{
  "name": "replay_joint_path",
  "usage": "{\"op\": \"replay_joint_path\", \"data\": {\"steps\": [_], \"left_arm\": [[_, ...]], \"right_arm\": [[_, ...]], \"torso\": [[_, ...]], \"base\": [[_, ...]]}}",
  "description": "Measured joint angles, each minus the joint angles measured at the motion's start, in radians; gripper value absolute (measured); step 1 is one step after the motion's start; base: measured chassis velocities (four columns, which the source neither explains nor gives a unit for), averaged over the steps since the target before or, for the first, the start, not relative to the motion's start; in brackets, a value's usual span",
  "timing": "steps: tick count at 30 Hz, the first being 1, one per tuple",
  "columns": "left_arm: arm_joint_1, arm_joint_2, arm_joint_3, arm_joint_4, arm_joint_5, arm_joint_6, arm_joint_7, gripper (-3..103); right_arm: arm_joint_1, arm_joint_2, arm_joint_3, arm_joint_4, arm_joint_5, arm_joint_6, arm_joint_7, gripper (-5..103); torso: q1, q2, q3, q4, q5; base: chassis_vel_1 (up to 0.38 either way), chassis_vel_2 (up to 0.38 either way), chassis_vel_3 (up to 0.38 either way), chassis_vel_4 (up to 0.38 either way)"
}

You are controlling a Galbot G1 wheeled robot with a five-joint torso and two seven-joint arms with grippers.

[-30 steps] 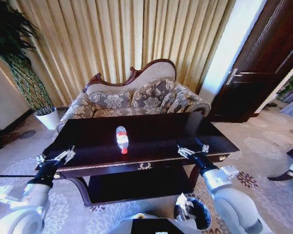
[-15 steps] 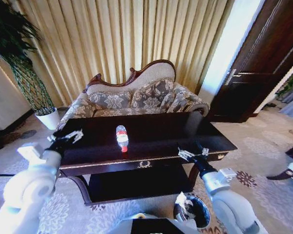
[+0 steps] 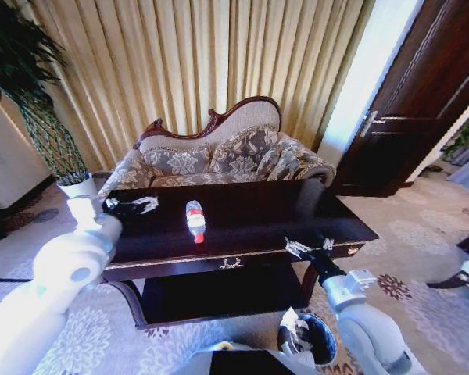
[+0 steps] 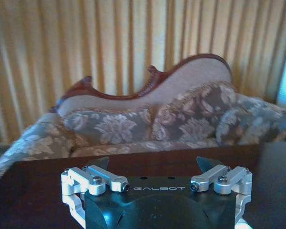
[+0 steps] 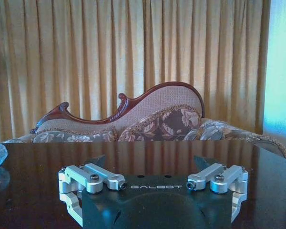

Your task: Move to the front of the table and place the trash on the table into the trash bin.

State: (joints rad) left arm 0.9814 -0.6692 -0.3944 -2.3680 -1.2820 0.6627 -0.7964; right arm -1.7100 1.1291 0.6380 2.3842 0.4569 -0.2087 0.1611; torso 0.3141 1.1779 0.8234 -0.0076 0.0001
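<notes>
The table (image 3: 250,215) lies broad and dark before me, its glossy top reflecting the curtains, a gold emblem (image 3: 231,264) on its front edge. Behind it sits a patterned sofa (image 3: 219,156) with a carved wooden back.

My left arm reaches over the table's left end, and my left gripper (image 3: 144,205) hangs above the top with its jaws spread wide, holding nothing and touching nothing; the bottle lies just beyond it toward the table's middle. In my left wrist view the two fingers stand well apart over the dark wood.

My right gripper (image 3: 309,244) sits at the table's front right edge, jaws likewise wide apart and empty. In my right wrist view the gripper body reads "GALBOT" in pale letters, and the same word shows on the left one.

The trash bin (image 3: 309,337) stands on the carpet in front of the table, below my right arm, with white crumpled paper (image 3: 293,328) in it.

The bottle (image 3: 195,222) lies on its side near the middle of the table, red cap toward me, its red-and-white label too small to read.
</notes>
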Motion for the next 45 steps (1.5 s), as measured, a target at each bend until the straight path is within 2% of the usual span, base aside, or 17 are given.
{"op": "replay_joint_path", "data": {"steps": [3,4,8,23,31,40,45], "left_arm": [[-0.062,0.011,0.122,-0.005,-0.024,0.001,-0.039,100],[-0.062,0.011,0.122,-0.005,-0.024,0.001,-0.039,100],[-0.118,0.009,0.245,0.013,-0.025,0.001,-0.068,100],[-0.175,-0.060,0.336,0.085,-0.018,-0.002,-0.089,100],[-0.251,-0.116,0.438,0.136,-0.018,-0.003,-0.108,100],[-0.241,-0.164,0.461,0.150,-0.017,-0.006,-0.157,100],[-0.238,-0.183,0.459,0.167,-0.017,-0.006,-0.164,100]], "right_arm": [[0.009,-0.010,0.004,-0.004,0.012,0.000,0.015,100],[0.009,-0.010,0.004,-0.004,0.012,0.000,0.015,100],[0.025,-0.011,0.002,-0.012,0.021,-0.001,0.022,100],[0.034,-0.030,0.022,0.000,0.089,-0.005,0.034,100],[0.032,-0.027,0.032,-0.001,0.090,-0.005,0.035,100],[0.037,-0.030,0.034,-0.014,0.092,-0.005,0.037,100],[0.045,-0.029,0.034,-0.020,0.093,-0.005,0.037,100]], "torso": [[0.000,0.000,0.000,0.0000,-0.0001],[0.000,0.000,0.000,0.0000,-0.0001],[0.000,0.000,0.000,0.0001,0.0000],[0.000,0.000,0.000,0.0001,-0.0001],[0.000,0.000,0.000,-0.0001,0.0000],[0.000,0.000,0.000,0.0002,0.0000],[0.000,0.000,0.000,0.0001,0.0000]], "base": [[0.000,0.000,0.000,0.000],[0.000,0.000,0.000,0.000],[0.000,0.000,0.000,0.000],[0.000,0.000,0.000,0.000],[0.000,0.000,0.000,0.000],[0.000,0.000,0.000,0.000],[0.000,0.000,0.000,0.000]]}}
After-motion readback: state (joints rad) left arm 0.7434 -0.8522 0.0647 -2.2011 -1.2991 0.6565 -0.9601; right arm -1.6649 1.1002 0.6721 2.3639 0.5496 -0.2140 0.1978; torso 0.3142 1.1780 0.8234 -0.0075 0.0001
